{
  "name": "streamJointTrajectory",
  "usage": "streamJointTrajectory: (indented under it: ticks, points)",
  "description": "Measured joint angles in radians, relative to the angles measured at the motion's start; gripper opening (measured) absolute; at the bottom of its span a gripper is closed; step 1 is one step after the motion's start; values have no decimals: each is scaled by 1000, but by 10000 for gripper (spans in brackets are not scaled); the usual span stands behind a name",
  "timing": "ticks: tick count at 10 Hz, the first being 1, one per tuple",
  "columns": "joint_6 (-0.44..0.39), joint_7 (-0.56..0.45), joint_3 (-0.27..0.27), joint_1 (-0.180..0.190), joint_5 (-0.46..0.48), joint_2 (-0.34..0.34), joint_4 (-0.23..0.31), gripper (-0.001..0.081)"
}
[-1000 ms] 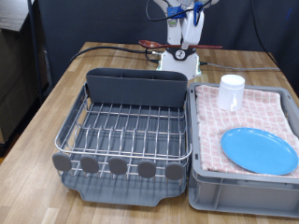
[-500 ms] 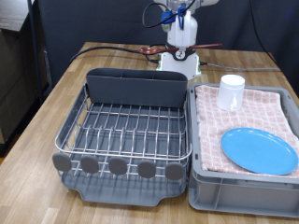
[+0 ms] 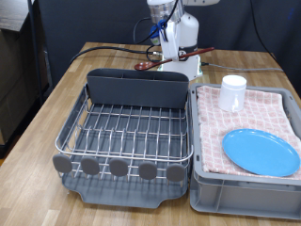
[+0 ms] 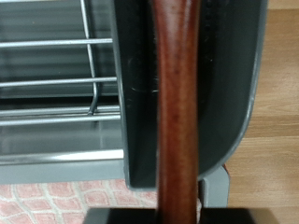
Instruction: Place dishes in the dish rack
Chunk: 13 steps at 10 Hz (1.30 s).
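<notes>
A wooden tabletop [image 3: 66, 104] with a visible plank grain carries everything. The dark grey dish rack [image 3: 127, 132] sits directly on it, near the front edge. Just beside the rack, touching or nearly so, stands a grey crate [image 3: 246, 184] lined with pink checked cloth. Dark cables [image 3: 113, 49] trail across the tabletop towards its far edge.

The wooden spoon [image 4: 177, 103] is dark red-brown with a smooth, faintly glossy handle; the dish rack [image 3: 127, 127] is matt dark grey plastic carrying a shiny silver wire grid [image 3: 132, 132]; the blue plate [image 3: 261, 152] looks smooth; pink checked cloth [image 3: 268, 111] lines a grey plastic crate [image 3: 216, 193]; the table [image 3: 38, 122] is pale wood.
</notes>
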Motion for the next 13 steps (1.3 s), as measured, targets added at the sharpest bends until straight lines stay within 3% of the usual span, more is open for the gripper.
streamJointTrajectory:
  ticks: [5,10,13]
  points:
    - [17,-138,-105,18,97,71,0,92]
    - [10,-196,-170,10,97,88,15,92]
    - [21,-191,-181,1,76,102,22,92]
